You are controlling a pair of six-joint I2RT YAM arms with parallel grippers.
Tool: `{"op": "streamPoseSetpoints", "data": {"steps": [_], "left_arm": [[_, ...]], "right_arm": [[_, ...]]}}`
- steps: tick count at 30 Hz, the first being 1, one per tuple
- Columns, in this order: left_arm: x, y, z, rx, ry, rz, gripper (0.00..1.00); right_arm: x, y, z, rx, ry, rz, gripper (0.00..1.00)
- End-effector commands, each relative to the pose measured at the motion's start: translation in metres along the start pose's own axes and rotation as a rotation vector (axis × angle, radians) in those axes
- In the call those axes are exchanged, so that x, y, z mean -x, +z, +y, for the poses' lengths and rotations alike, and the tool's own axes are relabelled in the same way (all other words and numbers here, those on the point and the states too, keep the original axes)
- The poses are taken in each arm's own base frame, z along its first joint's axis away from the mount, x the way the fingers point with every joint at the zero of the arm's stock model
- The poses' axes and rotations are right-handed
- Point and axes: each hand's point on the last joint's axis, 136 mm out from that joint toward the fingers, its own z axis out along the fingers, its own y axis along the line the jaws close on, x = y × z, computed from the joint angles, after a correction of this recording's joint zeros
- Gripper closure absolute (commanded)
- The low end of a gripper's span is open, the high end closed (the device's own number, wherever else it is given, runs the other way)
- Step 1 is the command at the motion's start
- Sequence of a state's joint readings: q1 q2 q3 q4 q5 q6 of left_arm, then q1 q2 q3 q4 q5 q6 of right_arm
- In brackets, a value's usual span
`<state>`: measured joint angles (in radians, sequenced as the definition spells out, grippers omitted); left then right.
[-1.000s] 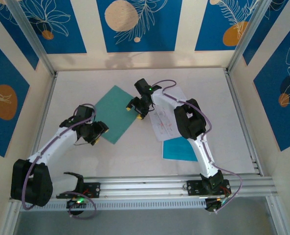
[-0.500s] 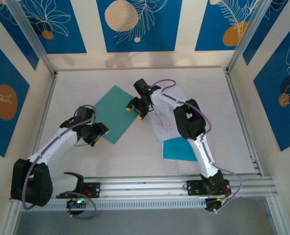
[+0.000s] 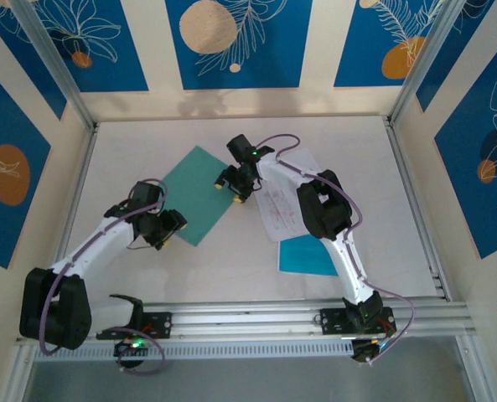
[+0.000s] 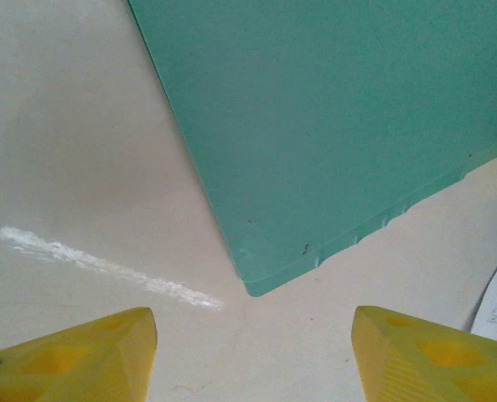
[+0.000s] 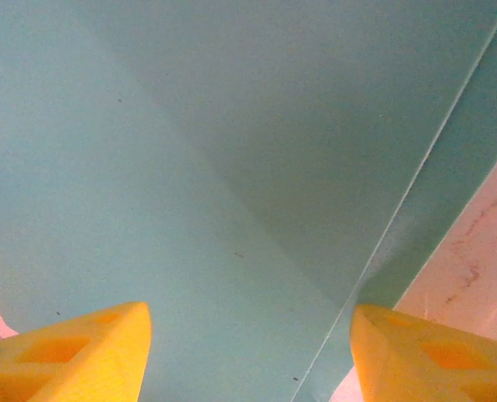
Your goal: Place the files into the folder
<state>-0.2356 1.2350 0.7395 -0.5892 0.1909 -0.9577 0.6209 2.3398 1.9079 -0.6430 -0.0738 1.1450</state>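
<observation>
Hovering wide over folder [image 5: 189, 167], R end effector [image 5: 248, 343], L end effector [image 4: 254, 343] wide, folder corner just ahead

Pale table [image 3: 374, 184] is being occupied by teal folder [image 3: 189, 188] at 10 o'clock, printed sheets [image 3: 280, 213] at 3 o'clock, cyan sheet [image 3: 305, 255] at 5 o'clock.

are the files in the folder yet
Out: the white sheets and the cyan sheet lie on the table right of the folder.
</observation>
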Motion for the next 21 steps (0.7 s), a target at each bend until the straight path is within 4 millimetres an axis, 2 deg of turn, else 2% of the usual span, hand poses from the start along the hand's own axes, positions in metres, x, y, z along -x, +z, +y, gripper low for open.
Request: {"op": "streamPoseSetpoints", "data": {"steps": [1,3,8,12,17,21], "left_arm": [[0.007,0.001,-0.003,0.002,0.02,-0.007,0.37],[0.012,0.002,-0.004,0.002,0.015,-0.016,0.36],[0.035,0.007,-0.012,-0.018,-0.003,-0.035,0.35],[0.054,0.016,-0.011,-0.031,-0.032,-0.043,0.35],[0.073,0.026,-0.012,-0.043,-0.038,-0.06,0.34],[0.08,0.029,-0.002,0.006,-0.044,-0.072,0.34]], "right_arm": [[0.0,-0.008,0.009,0.008,-0.028,-0.017,0.35],[0.0,-0.005,0.005,-0.007,-0.024,-0.008,0.35],[-0.005,0.01,-0.02,-0.096,0.003,0.034,0.36],[-0.008,0.013,-0.036,-0.144,0.018,0.045,0.36],[-0.01,0.016,-0.047,-0.178,0.037,0.066,0.36],[-0.01,0.017,-0.049,-0.183,0.043,0.081,0.36]]}}
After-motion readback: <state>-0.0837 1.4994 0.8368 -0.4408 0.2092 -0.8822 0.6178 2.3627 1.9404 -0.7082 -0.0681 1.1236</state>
